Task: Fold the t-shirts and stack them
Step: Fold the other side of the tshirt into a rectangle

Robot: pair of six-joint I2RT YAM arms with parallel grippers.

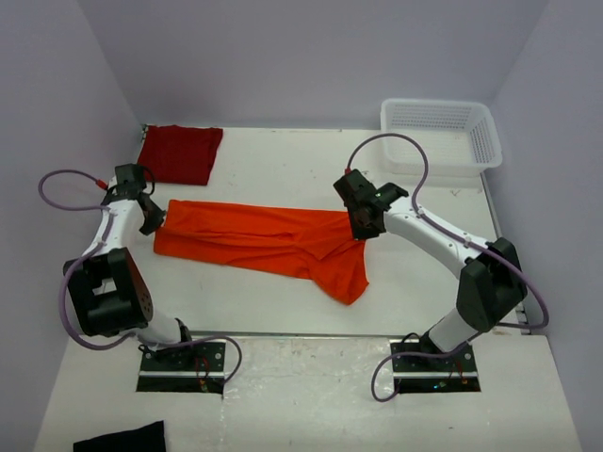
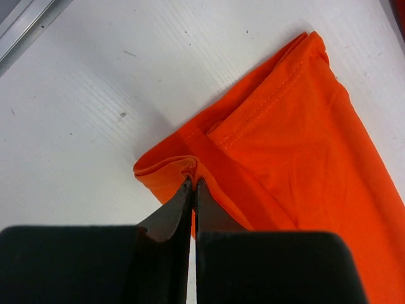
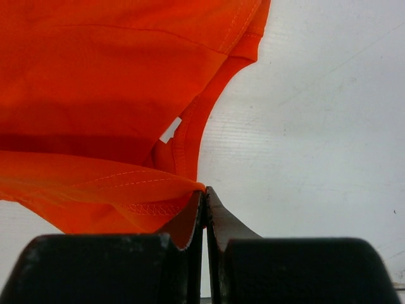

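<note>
**Orange shirt pinned at both ends, long axis running across the frame**

Both of your claws are closed on the same garment. The left claw [image 1: 155, 221] has its tips pinched on a bunched fold of hem at the left end of the orange t-shirt [image 1: 264, 240]. The right claw [image 1: 364, 229] is clamped on an edge of the fabric at the other end, next to the neck opening, where a small white label shows in the right wrist view.

That leaves the shirt as a long, narrow band across the middle of the desk [image 1: 283, 169]. It runs from centre left to centre right of the top view and dips slightly toward the right. One looser flap spills toward the lower centre of the frame, just below the right claw. Neither arm is nearer than the other, since each has an end and the cloth spans the gap between them.

The relation to work from is that axis. Any fold that shortens the band has to run along it, one end carried toward the other, so you would probably move one claw across the frame while the other anchors. From here I can tell that the right end is lifted, not lying flat.

The crimson t-shirt [image 1: 180, 154] lies already flat in the upper left, just beyond the left claw and well away from the right one. If the stack is built there, the left side is the natural destination, and the flap at lower centre will need tidying first.
</note>
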